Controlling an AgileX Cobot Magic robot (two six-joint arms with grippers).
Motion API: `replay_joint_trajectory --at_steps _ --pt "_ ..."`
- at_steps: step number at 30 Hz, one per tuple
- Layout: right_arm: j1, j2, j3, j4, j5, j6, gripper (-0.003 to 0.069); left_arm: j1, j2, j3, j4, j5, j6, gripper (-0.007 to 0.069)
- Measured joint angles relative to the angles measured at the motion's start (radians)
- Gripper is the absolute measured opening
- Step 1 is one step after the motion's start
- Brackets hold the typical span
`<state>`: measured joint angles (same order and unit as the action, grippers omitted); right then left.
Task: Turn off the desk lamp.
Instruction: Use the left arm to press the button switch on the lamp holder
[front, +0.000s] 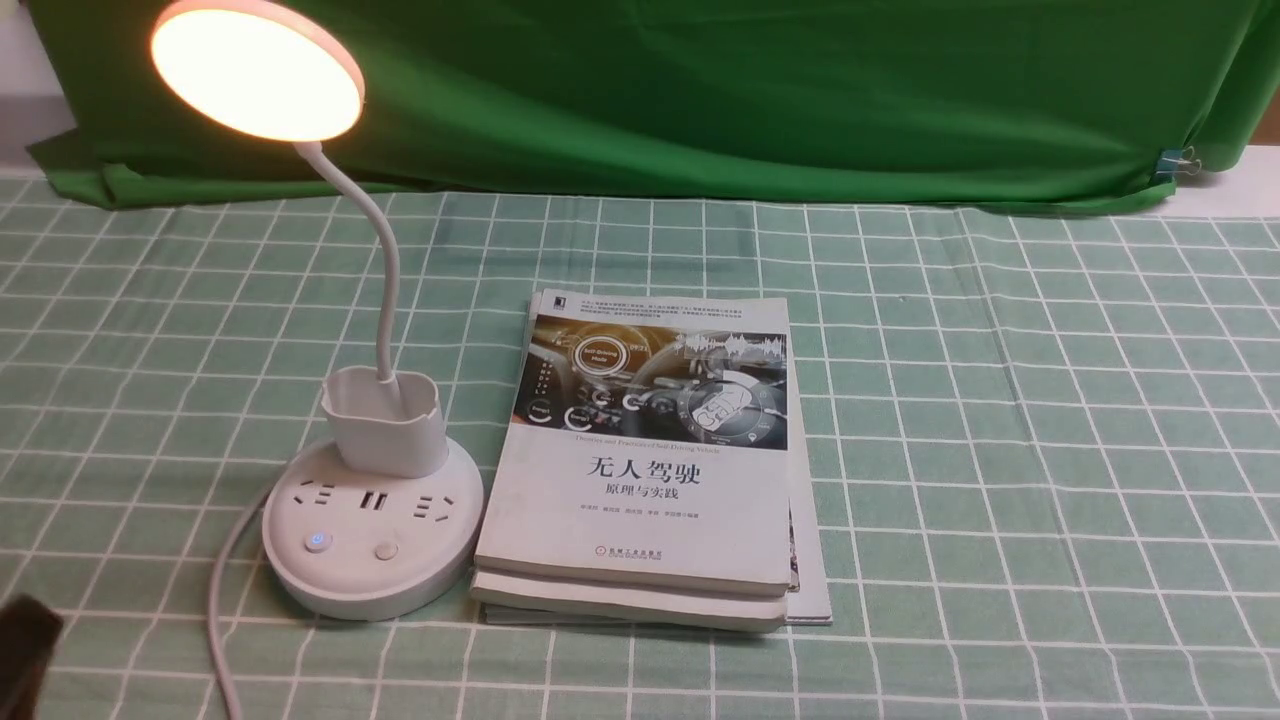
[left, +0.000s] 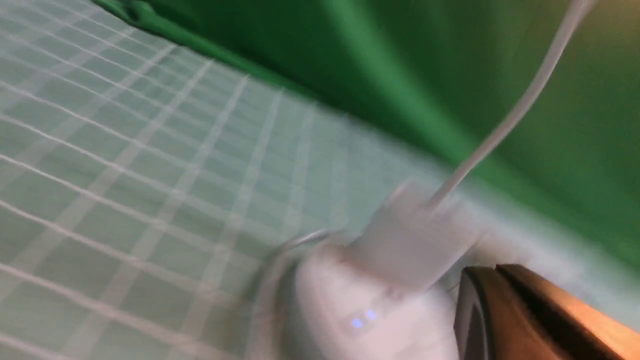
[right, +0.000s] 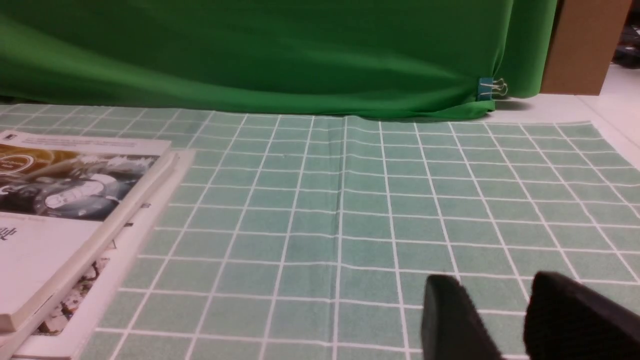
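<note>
The white desk lamp stands at the left of the table in the front view, and its round disc head (front: 255, 70) glows warm and lit. Its thin neck (front: 385, 270) runs down into a small cup (front: 383, 420) on the round base (front: 372, 560). The base has sockets and two buttons, one lit blue (front: 317, 541) and one plain (front: 386, 549). My left gripper (front: 25, 645) shows as a dark tip at the bottom left, short of the base. The left wrist view is blurred. There my left gripper (left: 492, 270) has its fingers together, close beside the base (left: 350, 310). My right gripper (right: 495, 285) is open and empty over the cloth.
A stack of books (front: 650, 470) lies just right of the lamp base, and also shows in the right wrist view (right: 60, 210). The lamp's cord (front: 222, 600) trails toward the front edge. A green backdrop (front: 700, 90) hangs at the back over the checked tablecloth (front: 1000, 450).
</note>
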<state>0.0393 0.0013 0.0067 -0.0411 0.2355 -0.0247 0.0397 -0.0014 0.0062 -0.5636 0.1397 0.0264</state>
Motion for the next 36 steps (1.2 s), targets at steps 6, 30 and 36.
replay_joint_trajectory --at_steps 6,30,36 --pt "0.000 0.000 0.000 0.000 0.000 0.000 0.0242 0.000 0.000 0.000 -0.166 -0.140 -0.011 0.0001" --pt "0.000 0.000 0.000 0.000 0.000 0.000 0.0242 -0.127 1.125 -0.736 0.306 0.742 0.120 0.0001" --pt "0.000 0.000 0.000 0.000 0.000 0.000 0.0242 -0.322 1.329 -0.847 0.394 0.742 0.078 0.0001"
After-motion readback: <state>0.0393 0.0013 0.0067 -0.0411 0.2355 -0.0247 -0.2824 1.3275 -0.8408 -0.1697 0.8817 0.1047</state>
